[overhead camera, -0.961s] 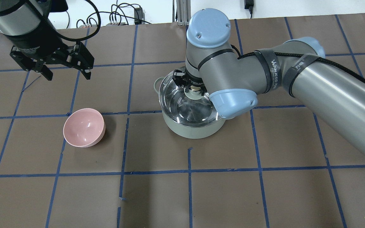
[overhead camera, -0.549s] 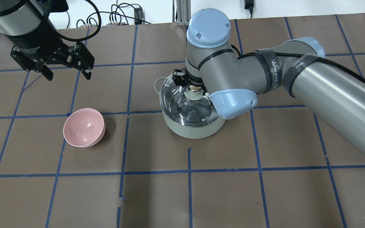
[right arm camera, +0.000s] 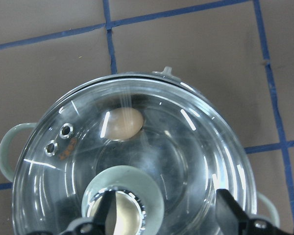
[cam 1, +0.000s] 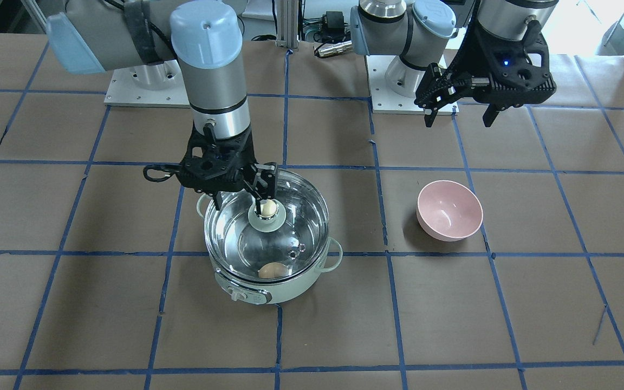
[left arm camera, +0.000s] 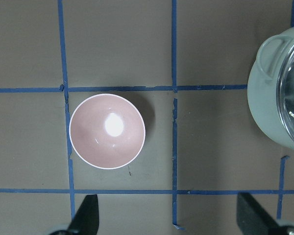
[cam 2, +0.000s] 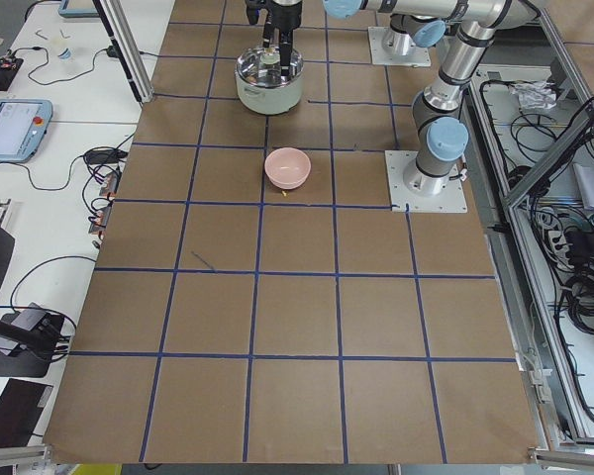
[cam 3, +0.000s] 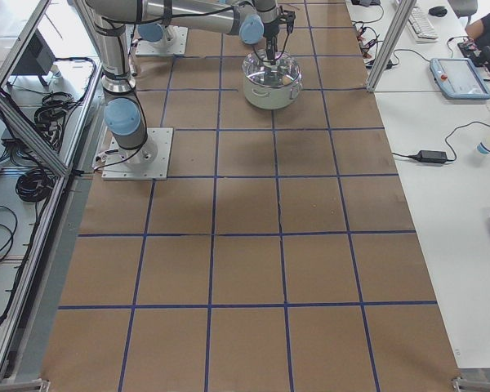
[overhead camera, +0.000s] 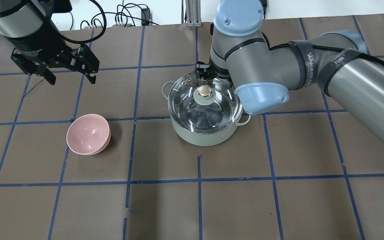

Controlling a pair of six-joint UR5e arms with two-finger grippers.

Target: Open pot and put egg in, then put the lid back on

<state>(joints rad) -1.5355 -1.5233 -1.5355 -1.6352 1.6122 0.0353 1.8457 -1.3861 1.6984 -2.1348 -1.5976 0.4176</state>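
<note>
You are looking at the right gripper (right arm camera: 161,210) hanging open right over the lid (overhead camera: 185,100), its jaws standing apart and gripping nothing. The beige knob (overhead camera: 204,90) is sitting just below it, between the two fingers (right arm camera: 232,215) in the wrist view and nearer one than the other; whether that finger is touching it I cannot tell. Your next move is turning on that relation. With the knob lying under open jaws, I am judging that a plain lift is all that is called for, without sideways drift that could catch the knob and drag the lid. The lid is resting level on the pot (overhead camera: 205,135), so the task is looking all but done. The egg (right arm camera: 123,122) is lying inside under the glass, out ahead of the fingers near the pot wall, its long axis running roughly parallel to the line between the fingertips. The left gripper (overhead camera: 72,79) is hovering well apart, also open and holding nothing, with the pink bowl (overhead camera: 88,134) below and ahead of it, showing only its bare glossy inside. The right arm is by far the nearer to the pot.
</note>
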